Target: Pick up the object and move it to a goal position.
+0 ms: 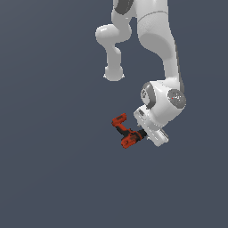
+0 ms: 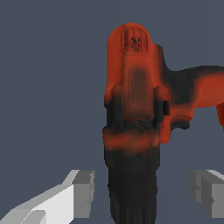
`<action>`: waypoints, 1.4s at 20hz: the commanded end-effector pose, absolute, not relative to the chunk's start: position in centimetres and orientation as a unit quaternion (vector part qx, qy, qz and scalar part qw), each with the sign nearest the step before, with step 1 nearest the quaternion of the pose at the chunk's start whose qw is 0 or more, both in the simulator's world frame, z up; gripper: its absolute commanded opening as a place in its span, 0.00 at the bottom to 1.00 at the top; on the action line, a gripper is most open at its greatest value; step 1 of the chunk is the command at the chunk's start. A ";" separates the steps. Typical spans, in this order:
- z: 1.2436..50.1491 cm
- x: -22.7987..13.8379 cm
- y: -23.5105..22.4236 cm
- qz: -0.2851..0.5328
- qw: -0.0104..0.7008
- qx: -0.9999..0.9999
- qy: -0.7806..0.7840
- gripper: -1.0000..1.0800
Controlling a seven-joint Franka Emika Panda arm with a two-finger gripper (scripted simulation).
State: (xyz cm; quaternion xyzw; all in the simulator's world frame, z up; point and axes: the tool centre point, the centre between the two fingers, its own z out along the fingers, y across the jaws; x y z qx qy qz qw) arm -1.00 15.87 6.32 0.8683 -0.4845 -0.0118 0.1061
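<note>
I had the white arm [image 1: 156,40] reaching down from the top of the exterior view, its wrist bent over toward that view's left. The tool [image 1: 141,133] sat right at the drill [image 1: 124,132], which lay against the flat grey-blue ground, a little below the middle of the scene and just left of the wrist. Its red-orange body made an L, one leg angling up and to the left, the black chuck end pointing toward the tool.

Through the wrist view the drill [image 2: 135,113] filled the frame, chuck end nearest the camera and sitting between the two fingers [image 2: 83,192]. The tool [image 2: 144,194] stood wide: I saw open gaps between each grey pad and the black chuck, so nothing was clamped. The handle ran off to one side, past the edge of the picture.
</note>
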 end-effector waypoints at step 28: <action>2.9 -1.6 16.0 -0.008 0.112 0.856 -0.505 0.00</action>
